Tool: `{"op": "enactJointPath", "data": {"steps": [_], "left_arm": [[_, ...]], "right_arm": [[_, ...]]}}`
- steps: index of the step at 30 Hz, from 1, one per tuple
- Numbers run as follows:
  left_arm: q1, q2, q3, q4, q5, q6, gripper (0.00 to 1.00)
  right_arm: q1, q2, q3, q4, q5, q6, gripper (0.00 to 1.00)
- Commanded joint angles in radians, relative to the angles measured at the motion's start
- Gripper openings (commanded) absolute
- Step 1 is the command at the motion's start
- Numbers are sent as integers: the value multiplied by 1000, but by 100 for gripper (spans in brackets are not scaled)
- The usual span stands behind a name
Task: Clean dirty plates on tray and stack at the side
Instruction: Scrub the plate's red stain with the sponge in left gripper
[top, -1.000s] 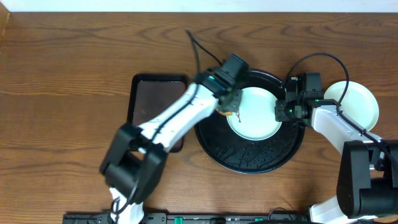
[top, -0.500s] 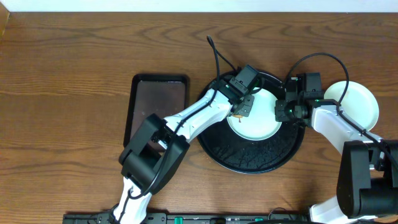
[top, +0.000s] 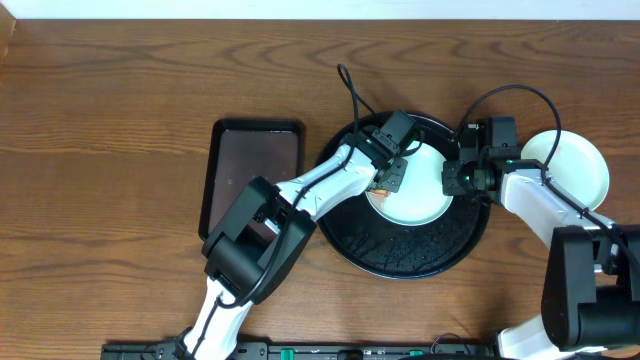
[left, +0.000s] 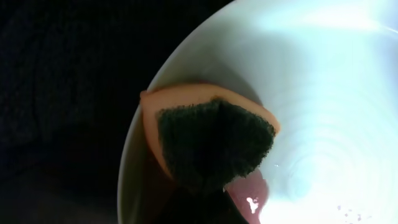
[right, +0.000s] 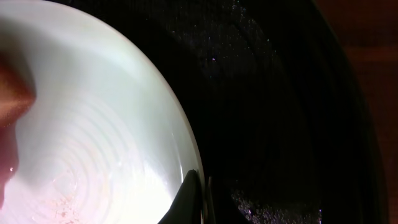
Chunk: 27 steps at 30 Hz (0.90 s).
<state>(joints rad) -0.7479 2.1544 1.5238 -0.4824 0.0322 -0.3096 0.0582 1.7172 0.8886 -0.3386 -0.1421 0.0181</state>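
Left gripper (top: 393, 180) clamped on sponge (left: 211, 146), scrubbing plate (top: 422, 198) on tray (top: 400, 252); right gripper (top: 452, 181) pinches right rim to steady it.

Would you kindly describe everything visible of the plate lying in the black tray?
The plate is small, round, pale mint-white and glossy like glazed ceramic, with faint concentric rings in its shallow well. It lies flat, face up, in the round black tray. The sponge, orange with a dark green face, held by the left gripper, presses on its inner rim beside a wet reddish smear. The right gripper sits at the opposite rim; whether it grips is unclear.
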Motion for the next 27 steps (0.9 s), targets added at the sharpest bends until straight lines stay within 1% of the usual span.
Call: {"op": "enactJointPath", "data": {"steps": [1,4,9,12,17,21,24,27], "left_arm": [[-18,79,-18,-55,108,17,8],[-29,79,-18,-103,181,16,8],[-48,79,-18,-135,354,17,8],[-54,79,-17,-110,428,16,8],[-52,74,19,-13,547,-10,8],[-20,32,96,-1,558,-10,8],[34,-35,158,-6,555,-10,8],[100,-116,172,-14,529,-11,8]], "right_arm": [[2,-9,-5,-2,2,4,1],[2,-9,-5,-2,2,4,1],[2,-9,-5,0,2,4,1],[2,-9,-5,-1,2,4,1],[2,-9,-5,-1,2,4,1],[2,-9,-5,-1,2,11,1],[2,-9,-5,-2,2,11,1],[2,-9,-5,-4,2,11,1]]}}
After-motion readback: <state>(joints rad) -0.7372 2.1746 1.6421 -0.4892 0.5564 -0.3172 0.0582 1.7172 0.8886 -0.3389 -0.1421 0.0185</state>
